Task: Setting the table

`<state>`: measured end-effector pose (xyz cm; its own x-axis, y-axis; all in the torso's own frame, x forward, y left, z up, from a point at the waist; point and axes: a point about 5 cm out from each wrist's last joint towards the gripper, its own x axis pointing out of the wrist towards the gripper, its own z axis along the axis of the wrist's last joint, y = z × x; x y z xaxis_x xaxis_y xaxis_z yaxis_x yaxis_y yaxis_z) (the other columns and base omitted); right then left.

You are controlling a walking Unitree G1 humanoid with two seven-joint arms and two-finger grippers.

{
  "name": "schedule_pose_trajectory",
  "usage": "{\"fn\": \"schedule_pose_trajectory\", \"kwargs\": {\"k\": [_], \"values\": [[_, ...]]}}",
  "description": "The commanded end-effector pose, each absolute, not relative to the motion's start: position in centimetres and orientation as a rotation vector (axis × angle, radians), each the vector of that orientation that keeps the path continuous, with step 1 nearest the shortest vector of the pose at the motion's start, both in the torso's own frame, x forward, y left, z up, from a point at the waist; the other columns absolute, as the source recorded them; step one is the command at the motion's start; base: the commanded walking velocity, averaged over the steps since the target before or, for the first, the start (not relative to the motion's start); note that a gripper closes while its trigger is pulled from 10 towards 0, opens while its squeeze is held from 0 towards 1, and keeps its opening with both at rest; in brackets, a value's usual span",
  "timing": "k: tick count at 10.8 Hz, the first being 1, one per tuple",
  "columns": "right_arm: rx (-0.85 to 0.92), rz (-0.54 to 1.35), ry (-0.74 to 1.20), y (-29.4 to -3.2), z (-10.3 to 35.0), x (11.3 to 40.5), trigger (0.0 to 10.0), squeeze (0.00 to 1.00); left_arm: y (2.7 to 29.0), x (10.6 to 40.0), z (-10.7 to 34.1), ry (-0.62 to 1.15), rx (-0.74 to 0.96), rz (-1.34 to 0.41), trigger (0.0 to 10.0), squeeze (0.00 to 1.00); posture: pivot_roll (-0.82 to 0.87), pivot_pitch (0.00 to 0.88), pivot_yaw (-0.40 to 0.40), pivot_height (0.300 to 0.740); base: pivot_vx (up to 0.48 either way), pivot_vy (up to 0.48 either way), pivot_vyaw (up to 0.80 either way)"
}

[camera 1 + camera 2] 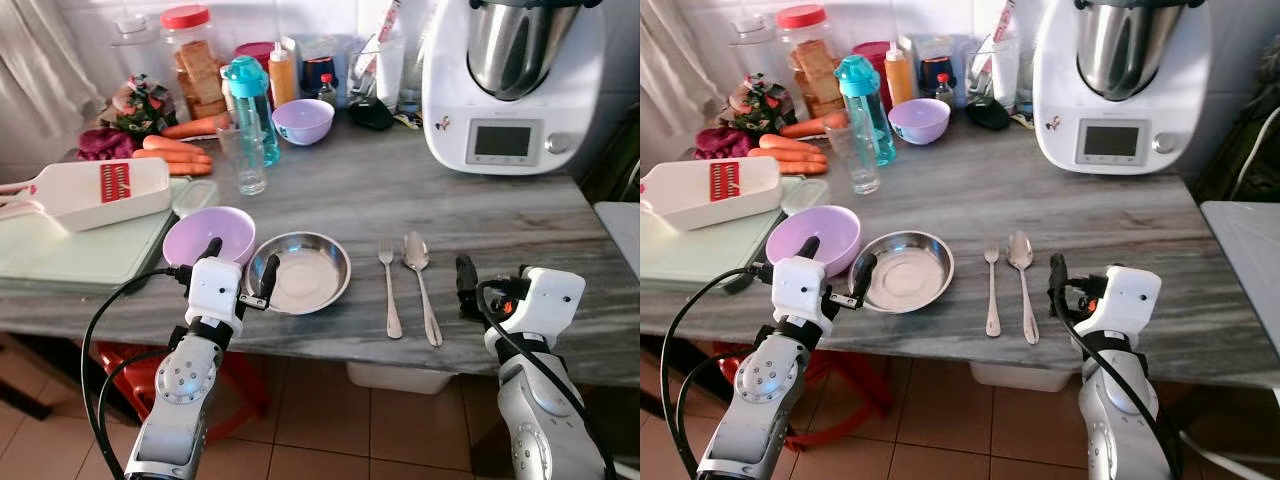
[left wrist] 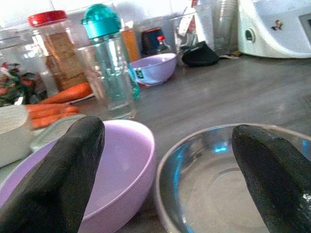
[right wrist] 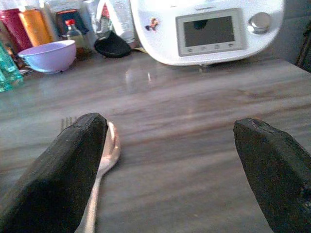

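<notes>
- Grey marble counter, lower centre: steel plate, fork, spoon laid out.
- Left tool fingers apart, straddling purple bowl and plate.
- Right tool fingers apart, beside spoon.
- Probably next: grasp bowl rim squarely.

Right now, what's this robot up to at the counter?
It is setting a place at the counter's near edge. A steel plate lies there with a purple bowl to its left and a fork and spoon to its right. The left pincer hovers open over the bowl and plate, holding nothing. The right pincer is open and empty too, just right of the spoon.
</notes>
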<state>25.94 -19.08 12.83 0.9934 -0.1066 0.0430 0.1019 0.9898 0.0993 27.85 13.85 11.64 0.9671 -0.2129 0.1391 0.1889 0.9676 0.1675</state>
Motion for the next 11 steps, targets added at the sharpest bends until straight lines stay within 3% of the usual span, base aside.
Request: {"fn": "schedule_pose_trajectory", "kwargs": {"k": [1, 3, 11], "values": [[0.099, -0.097, -0.056, -18.8, 13.0, 26.1, 10.0, 0.0, 14.1, 27.8, 11.6, -0.15, 0.166, -0.193, 10.0, 0.0, 0.02, 0.017, 0.088, 0.74, 0.0, 0.0, 0.0], [0.093, -0.098, -0.048, -18.9, 12.9, 26.1, 10.0, 0.0, 14.0, 27.8, 11.3, -0.133, 0.172, -0.19, 10.0, 0.0, 0.02, 0.019, 0.086, 0.74, 0.0, 0.0, 0.0], [0.09, -0.138, -0.054, -20.0, 13.1, 26.5, 10.0, 0.0, 14.0, 27.9, 10.9, -0.116, 0.175, -0.198, 10.0, 0.0, 0.02, 0.02, 0.082, 0.74, -0.293, 0.0, 0.0]]}}
